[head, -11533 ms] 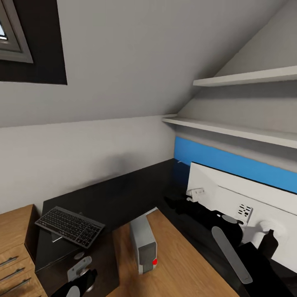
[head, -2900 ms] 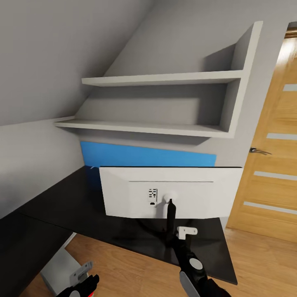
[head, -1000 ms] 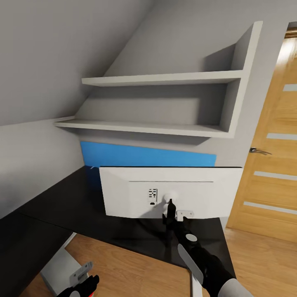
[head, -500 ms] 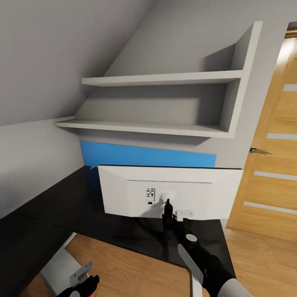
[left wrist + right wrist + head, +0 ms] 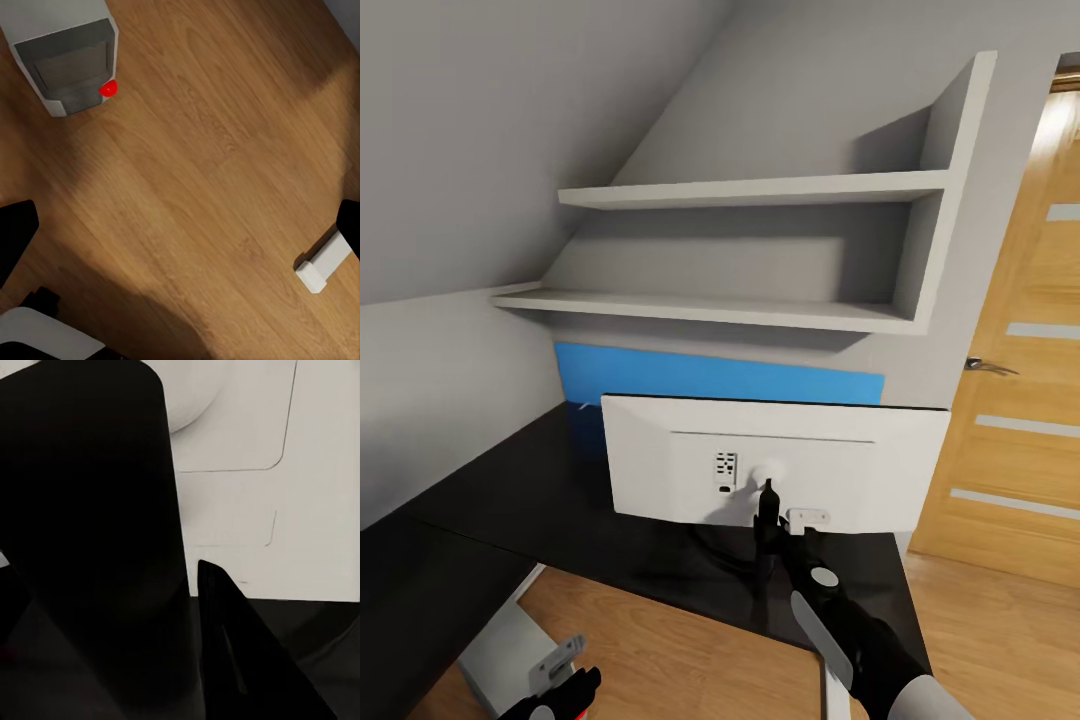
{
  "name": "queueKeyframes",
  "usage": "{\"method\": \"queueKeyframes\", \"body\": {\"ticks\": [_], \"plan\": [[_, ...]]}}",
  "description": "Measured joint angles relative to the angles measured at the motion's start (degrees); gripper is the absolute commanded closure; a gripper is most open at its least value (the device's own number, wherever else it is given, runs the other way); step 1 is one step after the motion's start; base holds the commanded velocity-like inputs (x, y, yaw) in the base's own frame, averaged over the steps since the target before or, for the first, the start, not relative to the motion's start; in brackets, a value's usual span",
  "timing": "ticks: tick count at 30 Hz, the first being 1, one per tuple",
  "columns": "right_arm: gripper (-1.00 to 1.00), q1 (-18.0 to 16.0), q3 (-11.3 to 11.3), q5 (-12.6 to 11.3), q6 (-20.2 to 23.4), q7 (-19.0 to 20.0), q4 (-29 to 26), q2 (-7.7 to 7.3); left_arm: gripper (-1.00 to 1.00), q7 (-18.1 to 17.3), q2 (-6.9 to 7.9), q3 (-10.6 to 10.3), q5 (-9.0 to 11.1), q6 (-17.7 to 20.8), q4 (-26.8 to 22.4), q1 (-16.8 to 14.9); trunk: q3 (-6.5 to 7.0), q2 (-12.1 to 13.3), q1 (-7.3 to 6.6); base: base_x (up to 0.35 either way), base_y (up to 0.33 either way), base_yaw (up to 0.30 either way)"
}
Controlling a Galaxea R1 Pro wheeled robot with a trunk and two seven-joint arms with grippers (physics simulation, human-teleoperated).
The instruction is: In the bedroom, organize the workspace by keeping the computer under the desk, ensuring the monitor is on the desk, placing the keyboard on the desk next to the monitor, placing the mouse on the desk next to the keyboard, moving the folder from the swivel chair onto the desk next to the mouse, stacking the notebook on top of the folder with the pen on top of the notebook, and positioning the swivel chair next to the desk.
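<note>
The monitor (image 5: pixel 775 465) stands on the desk (image 5: pixel 510 490) with its white back toward me and its screen facing the blue back panel (image 5: pixel 710 375). My right gripper (image 5: pixel 767 515) is shut on the monitor's black stand neck just below the white hub. In the right wrist view the black stand (image 5: pixel 90 532) is close up beside one of the fingers (image 5: pixel 240 660), with the monitor's back (image 5: pixel 307 472) behind it. My left gripper (image 5: pixel 560 685) hangs low over the wood floor, open. The computer (image 5: pixel 67 56) stands on the floor by the desk.
White wall shelves (image 5: pixel 760 190) hang above the desk under the sloped ceiling. An oak door (image 5: pixel 1020 400) is at the right. The computer (image 5: pixel 500 650) shows at the desk's near edge. A white desk foot (image 5: pixel 322 262) rests on the floor.
The monitor has tilted slightly, its top left corner a little higher than a second ago. My right gripper stays on the stand neck. The left arm has not moved.
</note>
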Motion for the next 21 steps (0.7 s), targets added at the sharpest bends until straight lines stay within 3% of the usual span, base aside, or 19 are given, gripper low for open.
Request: {"method": "queueKeyframes", "body": {"ticks": [4, 14, 21], "plan": [[1.0, 0.1, 0.2, 0.7, -2.7, 0.2, -0.4, -0.06, -1.0, 0.0, 0.0, 0.0, 0.0, 0.0, 0.0, 0.0, 0.0, 0.0, 0.0, 0.0, 0.0, 0.0], [1.0, 0.4, 0.5, 0.2, -4.0, 0.3, -1.5, -0.59, -1.0, 0.0, 0.0, 0.0, 0.0, 0.0, 0.0, 0.0, -0.01, 0.0, 0.0, 0.0, 0.0, 0.0], [1.0, 0.9, 0.4, 0.9, -3.6, 0.3, -6.7, -0.89, -1.0, 0.0, 0.0, 0.0, 0.0, 0.0, 0.0, 0.0, 0.01, 0.0, 0.0, 0.0, 0.0, 0.0]]}}
